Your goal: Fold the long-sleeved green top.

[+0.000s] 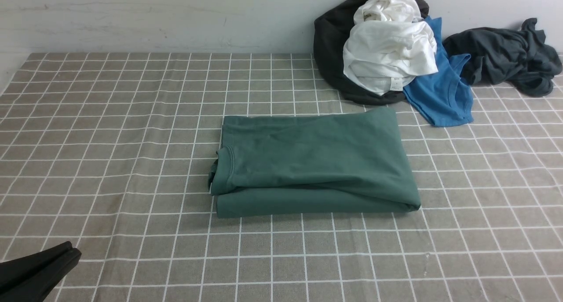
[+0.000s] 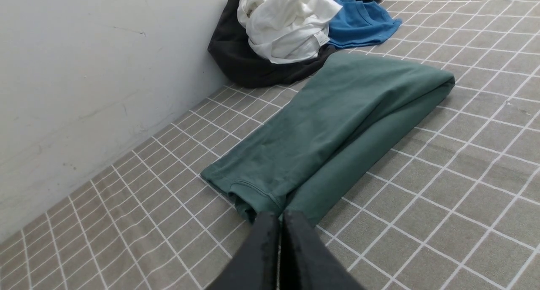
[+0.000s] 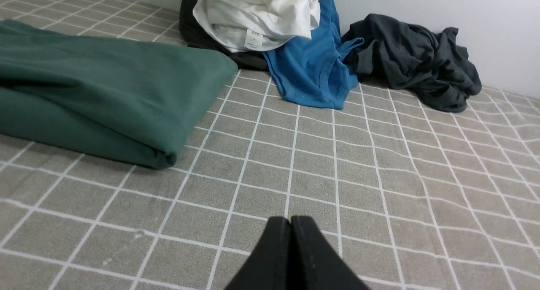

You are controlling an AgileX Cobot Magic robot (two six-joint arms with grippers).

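Note:
The green long-sleeved top (image 1: pixel 314 161) lies folded into a compact rectangle in the middle of the checked cloth, its ribbed neck edge at the left end. It also shows in the left wrist view (image 2: pixel 337 125) and the right wrist view (image 3: pixel 97 87). Its sleeves, tag and logo are hidden inside the folds. My left gripper (image 1: pixel 72 251) is shut and empty at the front left, well short of the top; its closed jaws show in the left wrist view (image 2: pixel 280 216). My right gripper (image 3: pixel 290 219) is shut and empty over bare cloth to the right of the top; it is out of the front view.
A pile of a white garment (image 1: pixel 389 47) on a dark one (image 1: pixel 330 42) and a bright blue shirt (image 1: pixel 442 91) sits at the back right against the wall. A dark grey garment (image 1: pixel 506 53) lies further right. The checked tablecloth (image 1: pixel 110 139) covers the table.

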